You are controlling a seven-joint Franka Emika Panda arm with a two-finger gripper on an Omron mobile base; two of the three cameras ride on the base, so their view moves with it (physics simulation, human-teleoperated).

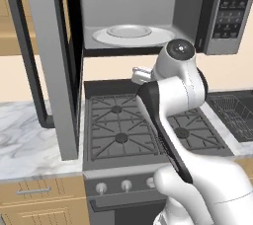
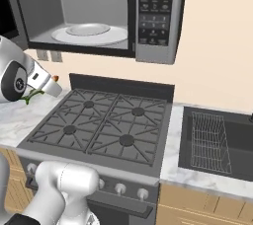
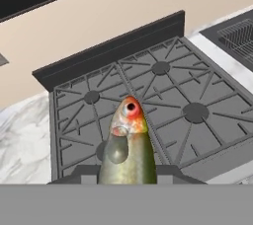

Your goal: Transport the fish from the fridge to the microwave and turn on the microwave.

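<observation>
In the hand view, the slender green-grey fish (image 3: 127, 150) with its red-orange head stands clamped in the end effector (image 3: 127, 172), whose dark fingers press against its sides low in that picture; its head points out over the dark cast-iron grates of the gas stove (image 3: 148, 105).

The right base view shows what the hand view cannot: the white wrist at the left edge, with a sliver of the fish (image 2: 33, 95) poking out beneath it, held in the air above the marbled white worktop (image 2: 20, 115) just left of the stove.

The left base view shows the wide silver-grey microwave (image 1: 217, 17) with its door (image 1: 49, 61) swung wide open and the white round turntable inside holding a smaller plate; here the arm's own body covers the end effector.
</observation>
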